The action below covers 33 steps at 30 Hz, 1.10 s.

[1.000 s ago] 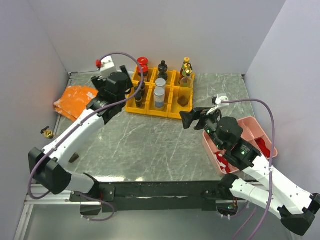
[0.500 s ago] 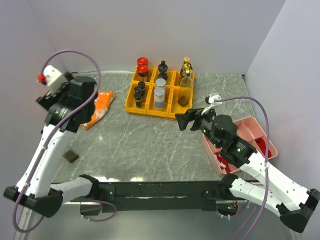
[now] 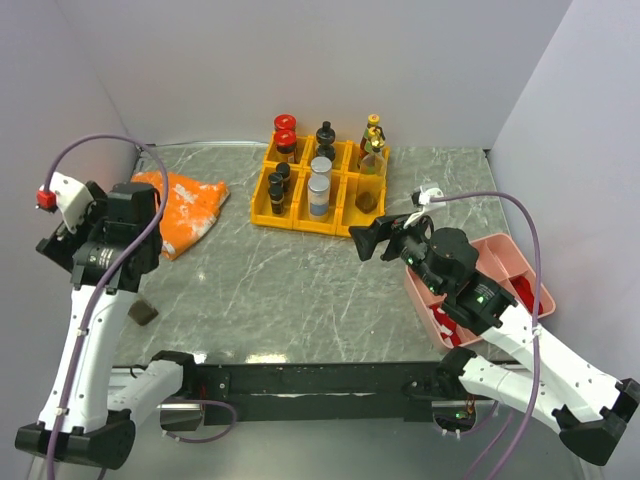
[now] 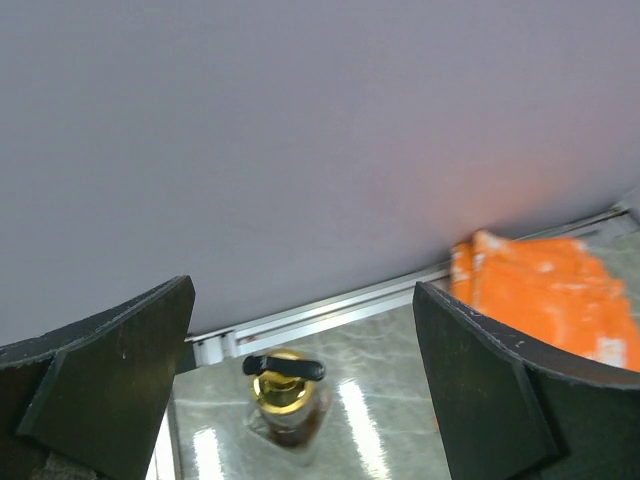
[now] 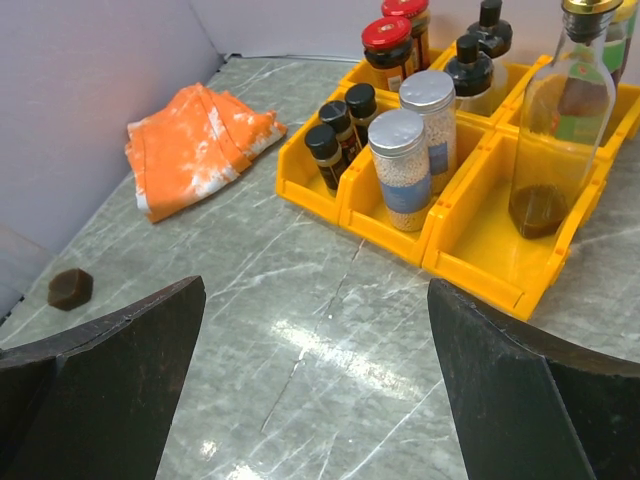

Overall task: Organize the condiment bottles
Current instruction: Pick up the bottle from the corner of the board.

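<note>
Most condiment bottles stand in yellow bins (image 3: 300,215) at the back: two red-capped (image 3: 285,132), two with black pourers (image 3: 325,135), gold-capped ones (image 3: 373,135), two silver-capped jars (image 3: 320,178), three small black-capped (image 3: 277,185). They also show in the right wrist view (image 5: 400,150). A gold-capped bottle with a black pourer (image 4: 285,385) stands by the left wall, between and beyond my open, empty left gripper (image 4: 302,320); in the top view that gripper (image 3: 62,248) is at the far left. My right gripper (image 3: 368,240) is open and empty, right of centre.
An orange cloth (image 3: 185,205) lies left of the bins. A small dark brown thing (image 3: 143,313) lies near the front left; it also shows in the right wrist view (image 5: 70,288). A pink tray (image 3: 505,262) with red packets sits at the right.
My left arm has swung from the bins to the far left wall. The orange cloth's right part has come into view. My right gripper has edged a little left.
</note>
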{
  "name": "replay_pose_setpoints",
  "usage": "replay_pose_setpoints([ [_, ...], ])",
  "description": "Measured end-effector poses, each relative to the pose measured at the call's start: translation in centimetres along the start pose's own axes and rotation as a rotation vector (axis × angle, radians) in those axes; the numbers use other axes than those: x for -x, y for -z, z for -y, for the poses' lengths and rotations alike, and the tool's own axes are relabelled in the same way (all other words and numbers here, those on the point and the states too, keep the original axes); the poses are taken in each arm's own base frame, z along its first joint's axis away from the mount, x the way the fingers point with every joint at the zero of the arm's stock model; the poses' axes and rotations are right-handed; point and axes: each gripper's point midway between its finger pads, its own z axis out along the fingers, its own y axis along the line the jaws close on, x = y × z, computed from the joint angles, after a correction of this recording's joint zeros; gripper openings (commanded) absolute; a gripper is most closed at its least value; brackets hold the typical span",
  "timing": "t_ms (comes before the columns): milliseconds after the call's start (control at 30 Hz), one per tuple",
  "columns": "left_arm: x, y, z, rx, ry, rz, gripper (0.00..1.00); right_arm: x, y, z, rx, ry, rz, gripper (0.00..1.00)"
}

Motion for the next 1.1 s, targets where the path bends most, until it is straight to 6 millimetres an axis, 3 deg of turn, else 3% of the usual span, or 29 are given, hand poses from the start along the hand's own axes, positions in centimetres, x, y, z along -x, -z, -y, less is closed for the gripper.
replay_pose_setpoints([
  [267, -6.0, -1.1, -1.6, 0.046, -0.099, -0.042, 0.99, 0.3, 0.0, -0.8, 0.034, -0.002, -0.018, 1.0],
  [533, -10.0, -2.0, -1.5, 0.055, -0.116, -0.077, 0.88, 0.0, -0.1, -1.3, 0.053, -0.016, -0.034, 1.0],
  [833, -10.4, -2.5, -1.1, 0.057, -0.085, -0.08, 0.42, -0.1, 0.1, -1.3, 0.059, -0.019, -0.042, 1.0],
  [967, -10.5, -2.4, -1.0, 0.047, -0.097, -0.09, 0.14, 0.2, 0.5, -1.3, 0.057, -0.02, -0.029, 1.0],
  [1067, -10.6, -2.4, -0.8, 0.036, -0.092, -0.098, 0.01, 0.6, 0.7, -1.1, 0.052, -0.018, -0.016, 1.0],
  [1100, -10.6, -2.4, -0.8, 0.033, -0.092, -0.1, 0.01, 0.7, 0.8, -1.1, 0.051, -0.016, -0.011, 1.0],
])
